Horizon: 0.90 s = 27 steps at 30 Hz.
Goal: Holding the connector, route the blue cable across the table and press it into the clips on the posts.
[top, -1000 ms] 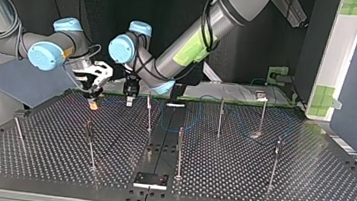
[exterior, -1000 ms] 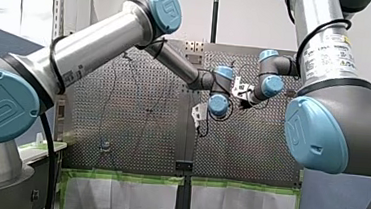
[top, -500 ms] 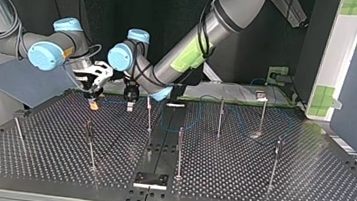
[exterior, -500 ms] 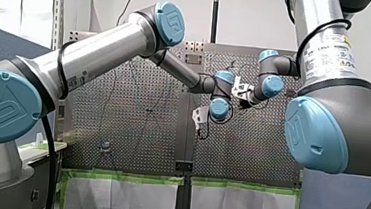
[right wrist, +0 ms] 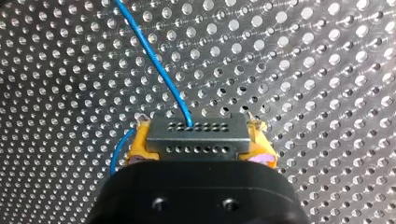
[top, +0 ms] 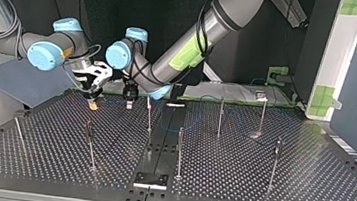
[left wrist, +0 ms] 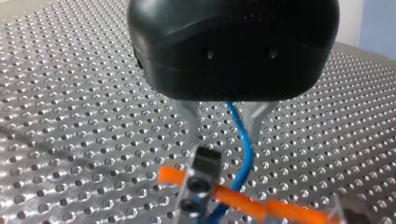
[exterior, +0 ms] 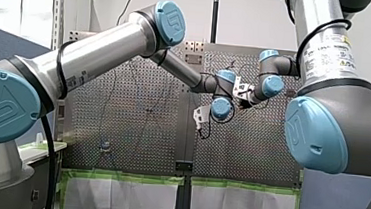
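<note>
In the right wrist view my right gripper is shut with its yellow pads on a grey perforated connector. The blue cable runs from it over the table. In the top view it hangs at the back left. My left gripper hovers just beside it. In the left wrist view my black left gripper has its metal fingers apart, and the blue cable runs down between them. An orange strip crosses below the fingers.
Several thin upright posts stand on the perforated table. A small black plate lies near the front edge. Slack blue cable loops at the back middle.
My left arm has shifted a little toward the top view's left, closer to my right gripper. My right arm has stayed still with the connector.
</note>
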Tool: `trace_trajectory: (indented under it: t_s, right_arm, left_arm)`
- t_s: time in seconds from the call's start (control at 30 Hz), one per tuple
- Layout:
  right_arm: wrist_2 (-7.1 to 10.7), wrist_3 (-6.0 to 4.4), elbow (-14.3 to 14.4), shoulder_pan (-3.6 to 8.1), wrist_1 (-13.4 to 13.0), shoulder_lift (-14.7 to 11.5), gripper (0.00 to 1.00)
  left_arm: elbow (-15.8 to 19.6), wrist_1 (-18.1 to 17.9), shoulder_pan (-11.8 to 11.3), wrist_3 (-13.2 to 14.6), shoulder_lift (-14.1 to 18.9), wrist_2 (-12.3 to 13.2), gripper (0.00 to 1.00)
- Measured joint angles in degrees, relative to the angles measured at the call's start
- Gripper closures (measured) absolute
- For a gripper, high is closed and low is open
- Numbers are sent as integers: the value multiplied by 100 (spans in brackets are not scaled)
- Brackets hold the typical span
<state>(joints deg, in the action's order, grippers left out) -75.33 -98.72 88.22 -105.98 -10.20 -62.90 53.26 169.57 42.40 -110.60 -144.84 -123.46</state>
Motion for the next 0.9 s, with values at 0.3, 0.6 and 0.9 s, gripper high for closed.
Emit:
trace_trajectory:
  t_s: [0.3, 0.6, 0.9]
  right_arm:
    - [3, 1, -6, -2, 2, -3, 100]
    - [8, -28, -150, 10, 31, -256, 100]
    - [218, -330, -364, 61, 161, -681, 100]
  left_arm:
    - [-3, 66, 17, -58, 22, -314, 100]
    - [3, 451, 61, -135, 267, -399, 100]
    - [7, 586, 144, -112, 691, -522, 100]
